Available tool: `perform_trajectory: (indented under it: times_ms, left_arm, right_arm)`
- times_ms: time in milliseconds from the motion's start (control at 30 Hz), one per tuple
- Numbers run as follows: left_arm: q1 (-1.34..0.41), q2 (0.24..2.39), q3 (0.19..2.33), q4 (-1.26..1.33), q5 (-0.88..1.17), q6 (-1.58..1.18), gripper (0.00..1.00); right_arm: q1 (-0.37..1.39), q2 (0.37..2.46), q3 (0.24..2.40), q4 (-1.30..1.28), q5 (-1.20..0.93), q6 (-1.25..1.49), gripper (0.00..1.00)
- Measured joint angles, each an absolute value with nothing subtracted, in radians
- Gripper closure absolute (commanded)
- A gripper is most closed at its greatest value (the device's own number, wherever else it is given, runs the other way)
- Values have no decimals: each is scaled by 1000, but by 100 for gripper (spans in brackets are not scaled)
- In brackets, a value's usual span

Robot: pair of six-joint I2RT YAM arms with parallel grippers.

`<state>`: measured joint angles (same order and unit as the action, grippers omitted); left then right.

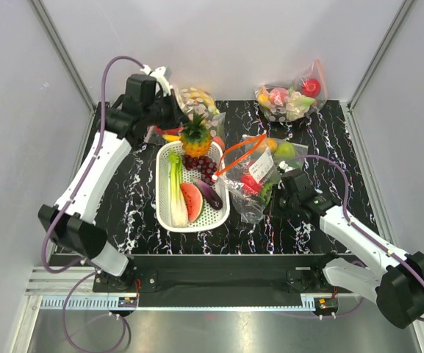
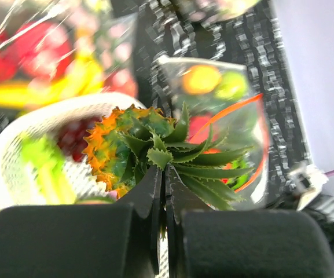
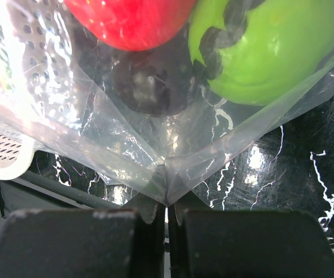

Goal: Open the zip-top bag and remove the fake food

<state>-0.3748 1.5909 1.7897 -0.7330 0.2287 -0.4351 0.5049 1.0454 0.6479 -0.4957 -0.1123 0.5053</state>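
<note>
Left wrist: left pincer (image 2: 164, 176) pinches pineapple (image 2: 113, 145) crown, apparently over the basket (image 2: 39, 116).

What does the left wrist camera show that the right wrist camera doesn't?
Left wrist only: the left gripper shut on the pineapple's green crown, grapes and celery in the basket behind, and the zip-top bag's orange-red zip strip. Right wrist only: the right gripper pinching a corner of that bag. Both: the bag, its red fruit, the white basket, the marbled table.
</note>
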Motion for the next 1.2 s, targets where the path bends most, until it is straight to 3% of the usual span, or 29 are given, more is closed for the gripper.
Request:
perform_trajectory:
  times_ms: [300,567,633,667,767,900,1200]
  left_arm:
    - [-370,1490,1494,-714,132,-411,100]
    - [-357,1543,1456,-707,100,-347,100]
    - [-354,1563,1456,-702,97,-334,91]
    - [-353,1575,1457,-702,96,-328,68]
    - [-350,1607,1464,-709,91,-310,35]
    - [-349,1632,1491,-724,89,-297,20]
    - [-350,1612,1619,-722,93,-285,18]
  right_arm:
    - [505,1045,648,-496,-113,505,100]
    - [505,1045,648,-496,-114,505,100]
    - [505,1045,648,-496,-114,505,100]
    - [505,1045,648,-496,-114,505,100]
    - [505,1045,648,-496,-114,505,100]
    - [505,1045,648,-496,-114,505,100]
    - [505,1046,648,-496,-115,505,100]
